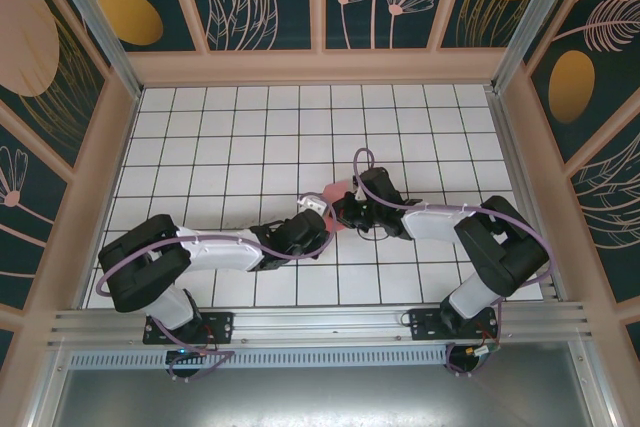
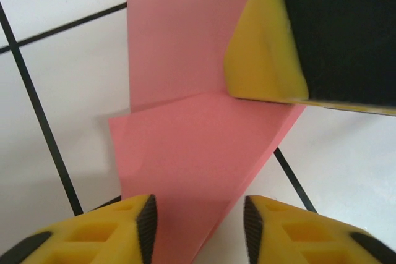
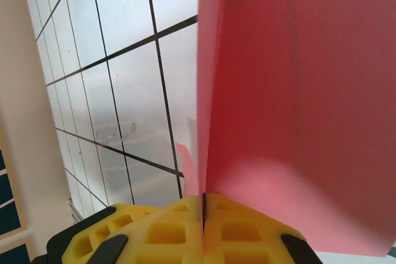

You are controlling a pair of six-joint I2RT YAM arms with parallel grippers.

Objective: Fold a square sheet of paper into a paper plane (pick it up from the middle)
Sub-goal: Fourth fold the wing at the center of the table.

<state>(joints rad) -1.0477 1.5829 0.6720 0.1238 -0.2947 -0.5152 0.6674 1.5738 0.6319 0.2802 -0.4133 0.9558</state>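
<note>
Right pincer (image 3: 203, 209) is closed on the creased pink paper sheet (image 2: 198, 146) near the centre of the counter (image 1: 220, 137). Left pincer (image 2: 199, 219) is open, fingers astride the sheet.

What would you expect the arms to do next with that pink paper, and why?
Probably the left gripper closes gently on the pink sheet. Its fingers stand apart on either side of a flat-lying part of the sheet, while the right gripper pinches an upright part, jaws shut. A second grip seems needed before any fold can be shaped.
</note>
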